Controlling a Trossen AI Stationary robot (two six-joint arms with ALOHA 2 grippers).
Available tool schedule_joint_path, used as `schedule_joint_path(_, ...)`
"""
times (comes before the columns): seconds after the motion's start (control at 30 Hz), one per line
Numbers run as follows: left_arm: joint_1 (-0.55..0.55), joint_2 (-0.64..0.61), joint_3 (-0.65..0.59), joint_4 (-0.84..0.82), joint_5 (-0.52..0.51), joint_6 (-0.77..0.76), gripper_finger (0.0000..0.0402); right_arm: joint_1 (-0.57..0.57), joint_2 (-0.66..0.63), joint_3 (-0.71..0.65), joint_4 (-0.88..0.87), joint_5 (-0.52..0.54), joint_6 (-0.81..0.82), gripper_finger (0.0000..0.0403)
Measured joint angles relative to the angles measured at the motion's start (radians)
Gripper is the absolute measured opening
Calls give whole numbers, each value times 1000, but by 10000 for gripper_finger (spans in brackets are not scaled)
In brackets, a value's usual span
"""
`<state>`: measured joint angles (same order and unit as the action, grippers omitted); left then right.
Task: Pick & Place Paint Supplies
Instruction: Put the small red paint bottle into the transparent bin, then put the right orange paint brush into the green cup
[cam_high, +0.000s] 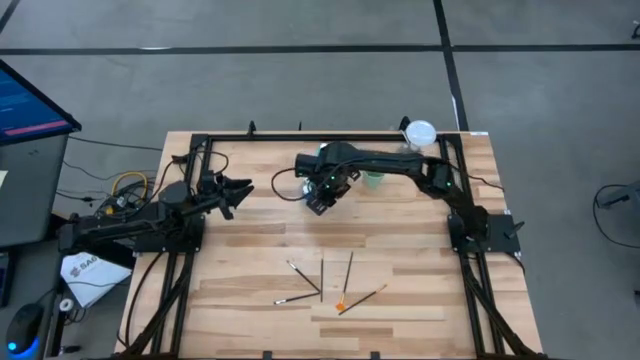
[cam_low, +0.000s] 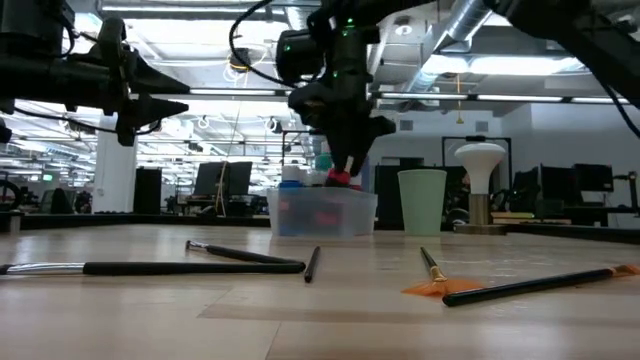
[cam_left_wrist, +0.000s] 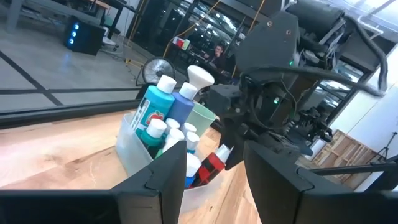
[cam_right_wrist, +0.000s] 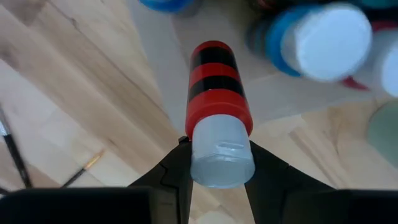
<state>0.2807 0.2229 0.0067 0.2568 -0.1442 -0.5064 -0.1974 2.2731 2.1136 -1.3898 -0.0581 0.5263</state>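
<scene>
Five paintbrushes (cam_high: 322, 279) on wooden table (cam_high: 240, 260)

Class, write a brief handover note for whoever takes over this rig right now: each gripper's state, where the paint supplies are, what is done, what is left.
Right gripper: shut on a red paint bottle, held by its white cap above the clear tray.
Left gripper: open, empty, waiting over the table's left side.
Other paint bottles stand in the tray beside the pale green cup.
Paintbrushes lie scattered on the near part of the table.
Done: most bottles are in the tray.
Left: the red bottle is still in the grip; every brush is untouched.
</scene>
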Motion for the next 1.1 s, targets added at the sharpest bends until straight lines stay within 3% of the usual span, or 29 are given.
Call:
schedule_joint_path(0.57, 0, 11, 0, 8, -7, 0, 154, -14, 24, 10, -33, 32, -11, 105)
schedule_joint_path(0.83, 0, 11, 0, 14, -7, 0, 154, -12, 39, 8, -27, 30, -7, 190)
schedule_joint_path(1.1, 0, 13, 0, 15, -8, 0, 154, -12, 32, 48, -25, 32, -32, 189)
